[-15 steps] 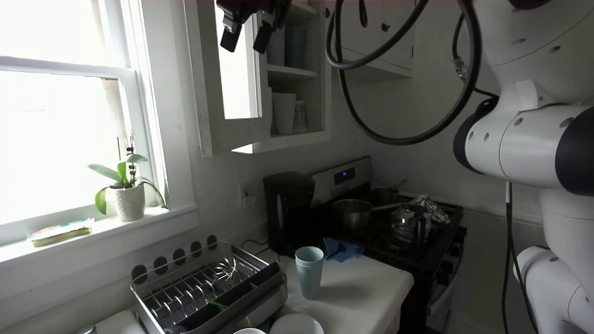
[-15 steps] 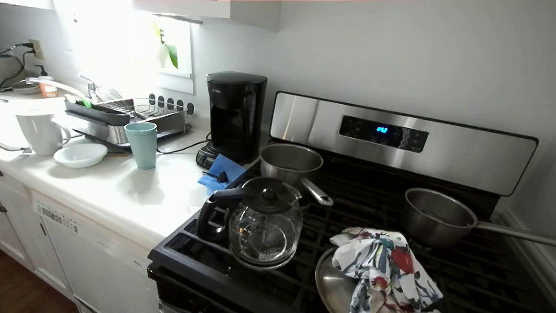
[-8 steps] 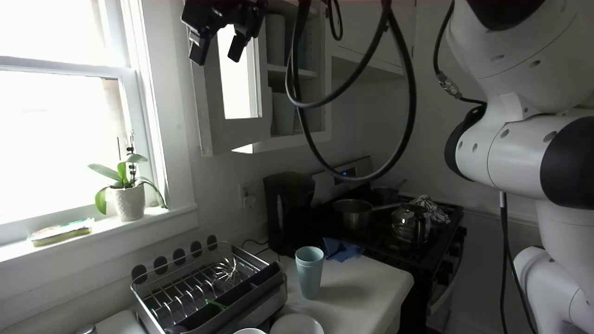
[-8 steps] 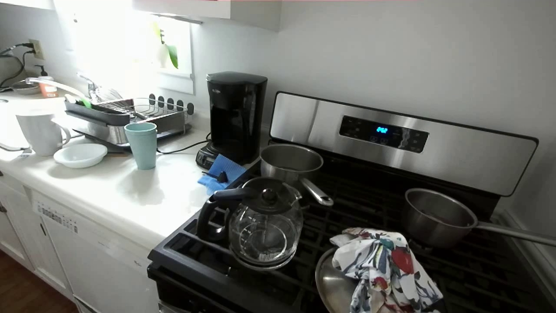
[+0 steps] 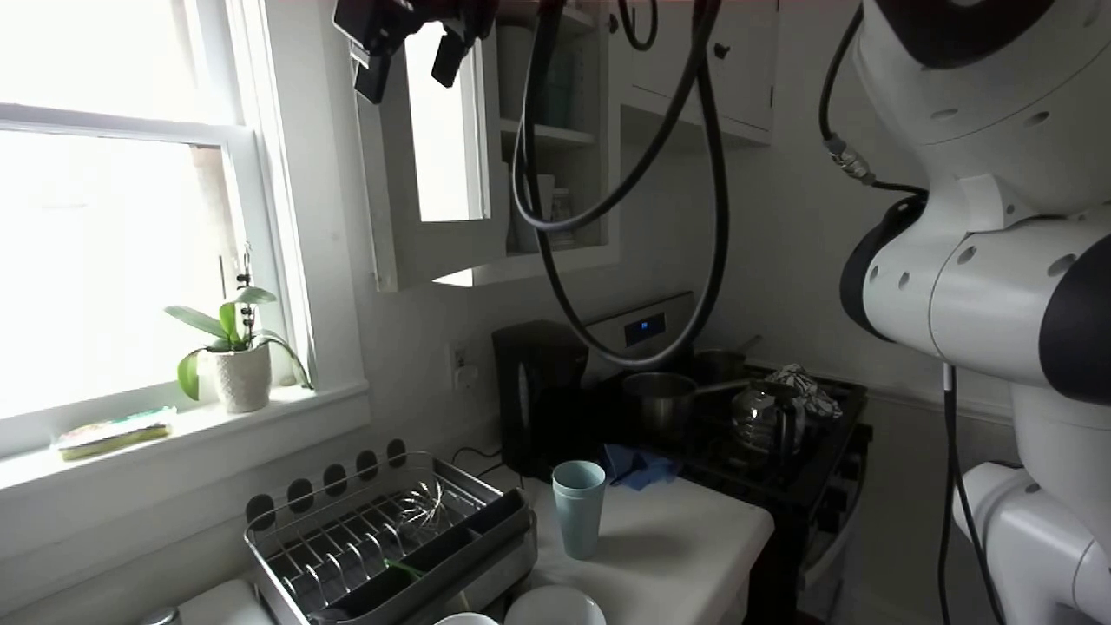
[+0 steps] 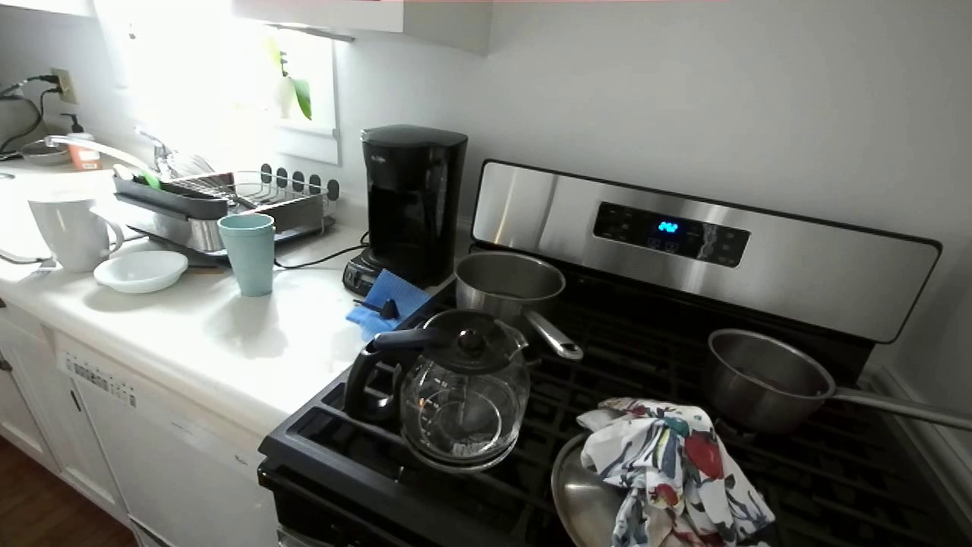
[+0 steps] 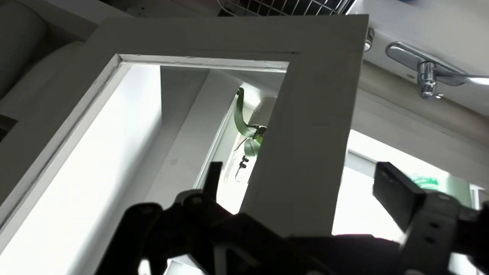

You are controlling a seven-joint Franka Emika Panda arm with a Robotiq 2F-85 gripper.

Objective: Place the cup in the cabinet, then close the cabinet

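jaws apart, cab. door's edge [image 7: 328,133] btwn them in wrist view, contact unclear.

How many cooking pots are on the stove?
2: in an exterior view, the left pot behind the glass carafe and the right pot behind the flowered cloth. A steel piece under that cloth may be another; I can't tell.

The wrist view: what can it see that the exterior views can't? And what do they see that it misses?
Only the wrist view shows the plant framed by the cabinet door. Only the exterior views show the coffee maker, stove and glass coffee pot. Both share the plant itself and dish rack; an exterior view also shares the open gripper and that door.
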